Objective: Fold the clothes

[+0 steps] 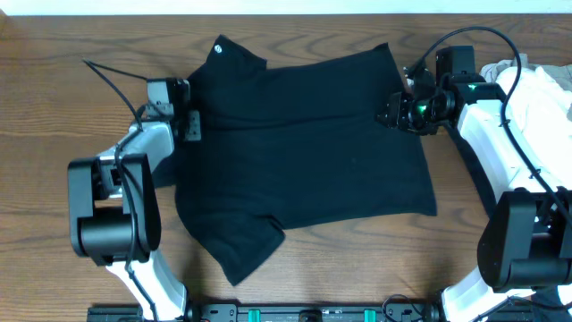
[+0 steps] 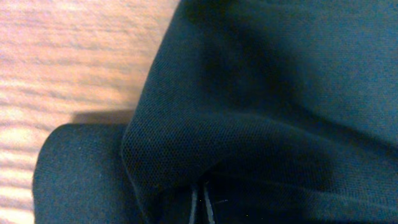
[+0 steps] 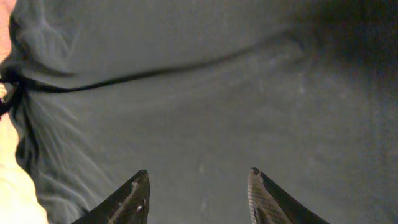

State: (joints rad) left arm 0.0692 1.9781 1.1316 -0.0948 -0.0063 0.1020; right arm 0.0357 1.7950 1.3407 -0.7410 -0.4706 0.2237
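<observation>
The black T-shirt (image 1: 304, 143) lay spread on the wooden bench (image 1: 54, 89) between both arms, one sleeve nearest. The left jaws were clamped together on its bunched side edge, apparently to lift a fold. The right jaws stood apart over the opposite edge, gripping nothing yet, with a white garment (image 1: 550, 89) beyond them.

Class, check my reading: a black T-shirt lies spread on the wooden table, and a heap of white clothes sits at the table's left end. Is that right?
Not quite. The white clothes sit at the right end of the table, not the left, as the overhead view shows. The black T-shirt does lie spread on the wood.
</observation>
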